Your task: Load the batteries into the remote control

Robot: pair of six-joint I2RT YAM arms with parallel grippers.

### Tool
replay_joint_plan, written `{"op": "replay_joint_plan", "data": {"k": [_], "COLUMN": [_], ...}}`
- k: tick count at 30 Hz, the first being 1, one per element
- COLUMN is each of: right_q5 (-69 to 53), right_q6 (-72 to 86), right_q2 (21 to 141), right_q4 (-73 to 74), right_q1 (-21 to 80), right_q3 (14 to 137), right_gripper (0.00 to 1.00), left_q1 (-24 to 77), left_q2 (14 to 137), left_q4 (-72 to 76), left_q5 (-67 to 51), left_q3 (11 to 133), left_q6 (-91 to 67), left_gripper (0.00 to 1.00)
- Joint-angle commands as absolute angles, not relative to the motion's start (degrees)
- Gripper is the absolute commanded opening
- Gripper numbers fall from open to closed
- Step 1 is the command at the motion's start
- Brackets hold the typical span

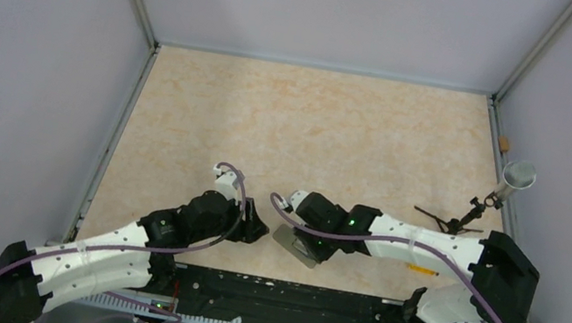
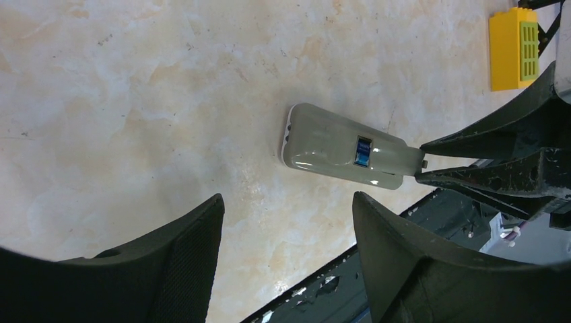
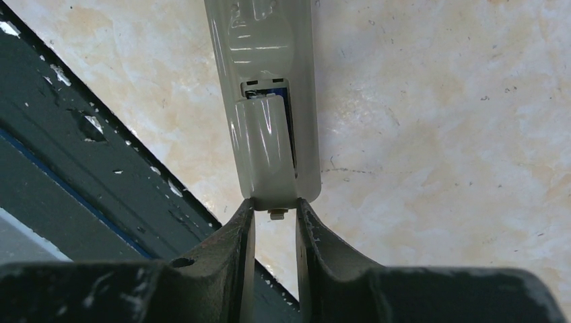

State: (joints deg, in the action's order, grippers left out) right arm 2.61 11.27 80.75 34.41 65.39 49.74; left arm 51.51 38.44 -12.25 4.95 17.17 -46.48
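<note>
Right wrist view: right fingers (image 3: 244, 225) sit close at the remote (image 3: 259, 47), lower end; grip unclear. Your left fingers (image 2: 377, 229) spread wide. Looks light, slippery; hold its long sides.

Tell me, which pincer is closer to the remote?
Right. The right pincer is pinching one end of the remote's battery cover, so it is touching it. The left pincer hangs open off to the side, apart from the remote and holding nothing.

Marbled beige table (image 1: 314, 131), grey-backed remote control (image 2: 340, 151), yellow block (image 2: 515, 47)
</note>
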Motion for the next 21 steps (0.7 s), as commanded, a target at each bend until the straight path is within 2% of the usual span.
{"op": "replay_joint_plan", "data": {"k": [1, 21], "right_q5": [1.3, 0.3], "right_q6": [13.4, 17.4], "right_q2": [80.7, 85.0], "right_q4": [36.9, 40.1], "right_q1": [64.7, 64.8], "right_q3": [53.8, 57.3], "right_gripper": [0.00, 0.00], "left_q1": [51.3, 51.3], "left_q2": [38.4, 36.8], "left_q4": [-9.3, -8.7], "left_q5": [4.3, 3.5], "left_q3": [17.0, 16.1], "left_q6": [-45.5, -44.1], "left_gripper": [0.71, 0.71]}}
